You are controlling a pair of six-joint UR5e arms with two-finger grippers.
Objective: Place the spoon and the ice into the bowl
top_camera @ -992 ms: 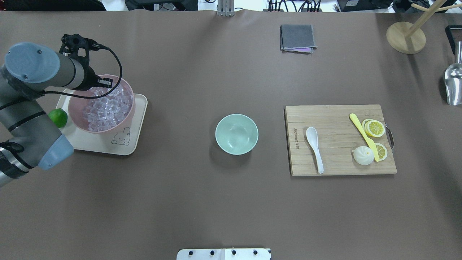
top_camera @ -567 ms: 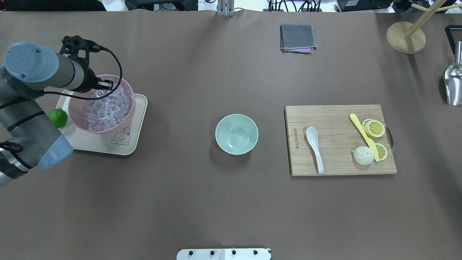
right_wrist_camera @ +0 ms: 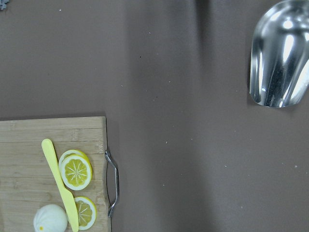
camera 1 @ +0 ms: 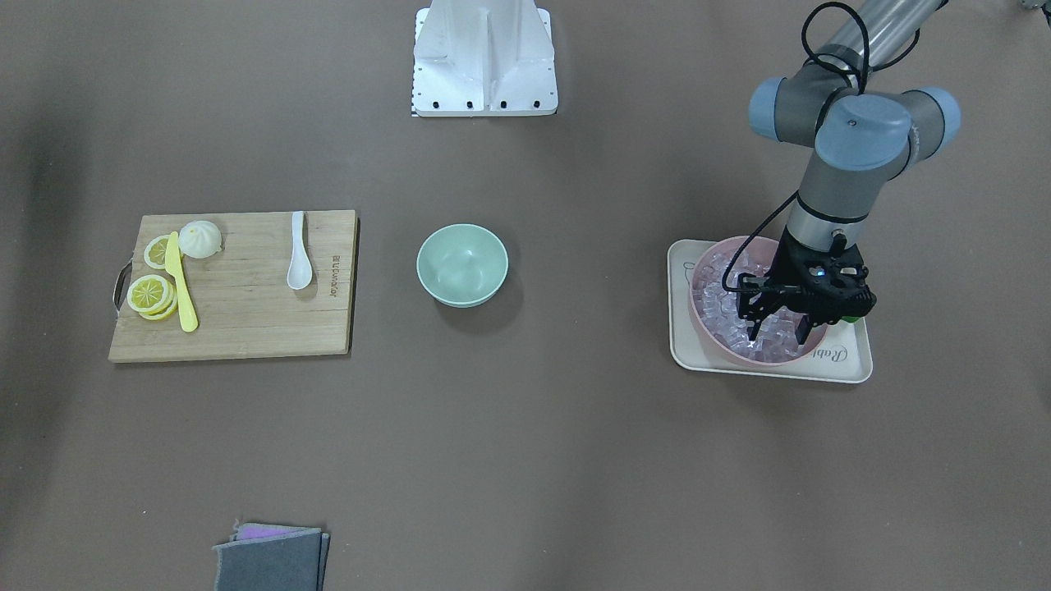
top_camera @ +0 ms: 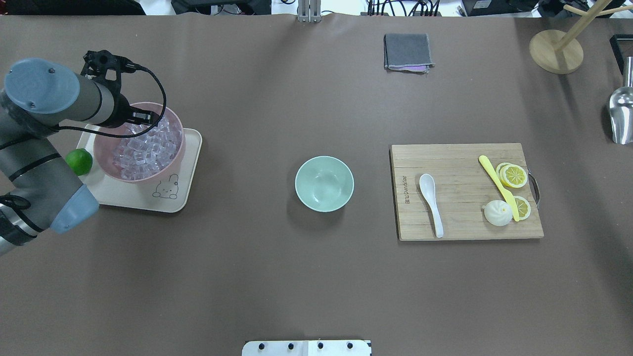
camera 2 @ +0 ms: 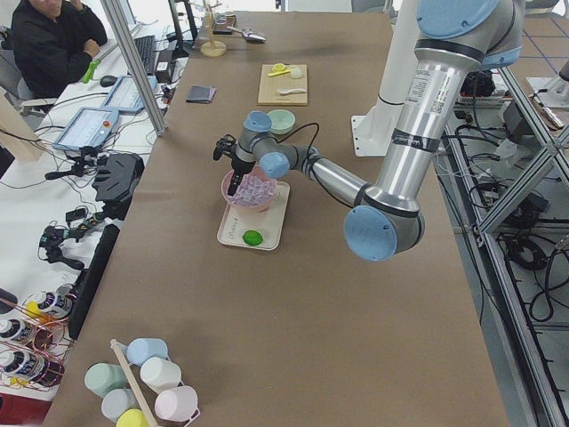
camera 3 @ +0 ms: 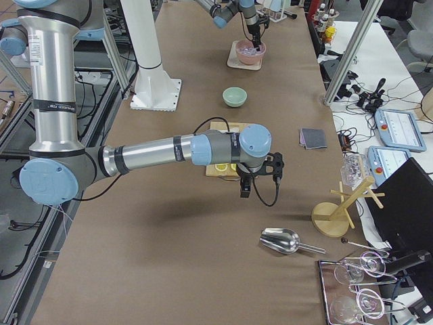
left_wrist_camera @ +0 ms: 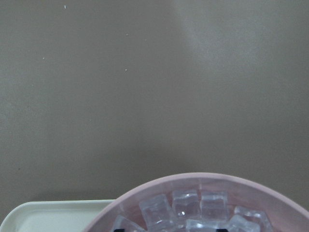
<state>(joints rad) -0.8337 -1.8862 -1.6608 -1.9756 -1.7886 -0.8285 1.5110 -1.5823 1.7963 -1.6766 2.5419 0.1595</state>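
Roughly at the start: neither item is in yet. The surface (top_camera: 316, 277) carries a cutting board (top_camera: 465, 217) on the robot's right and a tray (top_camera: 143, 200) on its left. A pink bowl (top_camera: 143, 178) stands on the tray, heaped with ice (top_camera: 143, 148). The mint bowl (top_camera: 306, 193) sits empty between them. The spoon (top_camera: 432, 205) lies untouched on the board. My left hand (camera 1: 778, 332) is down among the cubes, fingers spread, nothing visibly pinched. Right hand (camera 3: 245, 188) hovers off the board's end; it is empty, but I cannot tell whether it is open or closed. Both transfers remain.
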